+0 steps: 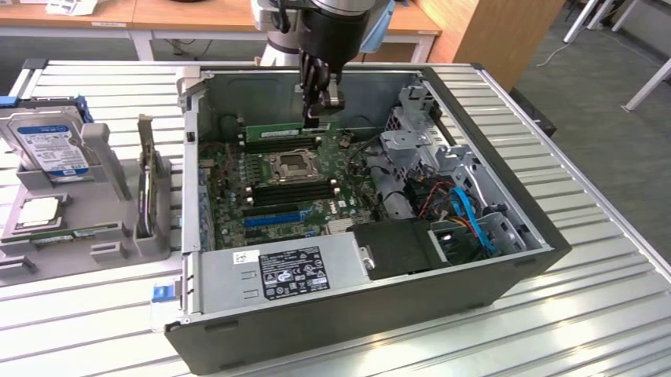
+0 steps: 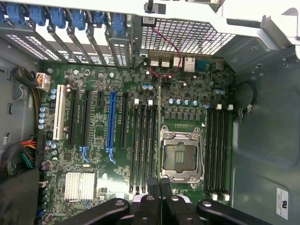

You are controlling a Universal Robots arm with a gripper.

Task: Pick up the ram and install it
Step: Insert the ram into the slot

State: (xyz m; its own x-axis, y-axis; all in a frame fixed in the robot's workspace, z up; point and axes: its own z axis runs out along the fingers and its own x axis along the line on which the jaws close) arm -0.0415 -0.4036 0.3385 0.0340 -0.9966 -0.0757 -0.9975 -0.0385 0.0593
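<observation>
The ram (image 1: 275,132) is a long thin green stick, held level inside the open computer case (image 1: 524,236) above the board between the CPU socket and the black memory slots (image 1: 275,146) on its near side. My gripper (image 1: 317,118) comes down from above and is shut on the ram near its end on the exterior view's right. In the wrist view the ram (image 2: 159,126) shows edge-on as a thin line running out from my gripper (image 2: 160,185), beside the slot (image 2: 154,140) closest to the CPU socket (image 2: 182,157). I cannot tell whether it touches the slot.
A grey holder (image 1: 31,263) at the exterior view's left carries a blue-labelled hard drive (image 1: 47,141), a CPU chip (image 1: 37,210) and an upright card (image 1: 147,184). Inside the case are the power supply (image 1: 283,271), a drive cage (image 1: 419,149) and blue cables (image 1: 474,221).
</observation>
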